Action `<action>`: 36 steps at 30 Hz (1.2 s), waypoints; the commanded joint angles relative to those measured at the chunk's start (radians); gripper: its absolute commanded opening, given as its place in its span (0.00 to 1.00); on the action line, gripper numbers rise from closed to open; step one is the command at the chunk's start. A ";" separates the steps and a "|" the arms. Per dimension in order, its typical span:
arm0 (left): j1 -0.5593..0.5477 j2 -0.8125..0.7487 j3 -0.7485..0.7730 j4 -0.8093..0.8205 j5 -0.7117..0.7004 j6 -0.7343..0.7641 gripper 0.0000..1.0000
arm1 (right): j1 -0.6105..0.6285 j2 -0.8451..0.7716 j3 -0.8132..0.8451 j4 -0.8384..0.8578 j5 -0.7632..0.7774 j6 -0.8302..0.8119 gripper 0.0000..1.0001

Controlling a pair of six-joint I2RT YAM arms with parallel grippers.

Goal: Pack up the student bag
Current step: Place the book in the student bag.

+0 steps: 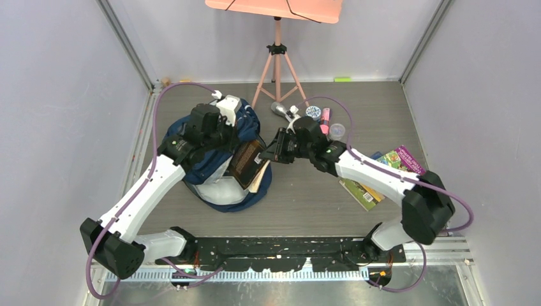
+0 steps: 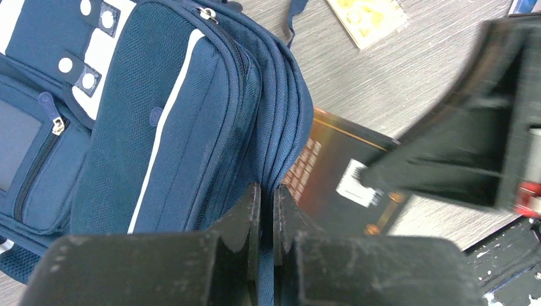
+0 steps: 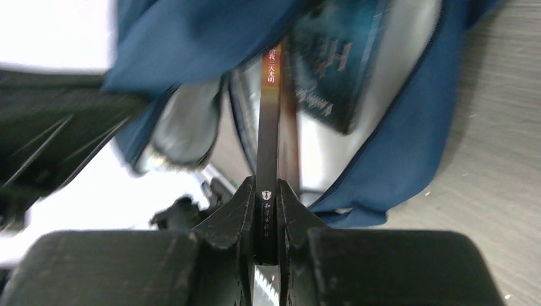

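We are pinching the student bag (image 2: 159,115) edge shut in the left gripper (image 2: 266,213), clamping a dark book (image 3: 269,127) in the right gripper (image 3: 266,213) at the bag's mouth.

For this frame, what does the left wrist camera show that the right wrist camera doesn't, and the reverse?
Only the left wrist: the navy backpack's outside, with white stripes and a zip pocket, the left gripper shut on its opening edge, and a yellow book lying on the table. Only the right wrist: the right gripper clamping the dark book's lettered spine, the bag's grey lining, and a second book already inside. Both: the backpack, the dark book at its opening, the grey table.
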 commanded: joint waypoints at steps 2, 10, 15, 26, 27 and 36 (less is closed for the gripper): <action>-0.006 -0.035 0.041 0.099 0.081 -0.011 0.00 | -0.004 0.141 0.049 0.112 0.222 0.101 0.00; -0.006 -0.025 0.026 0.123 0.106 -0.017 0.00 | 0.039 0.333 0.070 0.107 0.452 0.176 0.00; -0.006 -0.004 0.035 0.108 0.116 -0.014 0.00 | 0.080 0.395 0.080 0.180 0.570 0.211 0.00; -0.006 -0.013 0.030 0.113 0.109 -0.014 0.00 | 0.094 0.572 0.229 0.258 0.651 0.194 0.00; -0.006 -0.013 0.030 0.113 0.109 -0.015 0.00 | 0.096 0.599 0.257 0.255 0.642 0.190 0.00; -0.006 -0.007 0.031 0.110 0.107 -0.019 0.00 | 0.115 0.671 0.381 0.166 0.628 0.084 0.14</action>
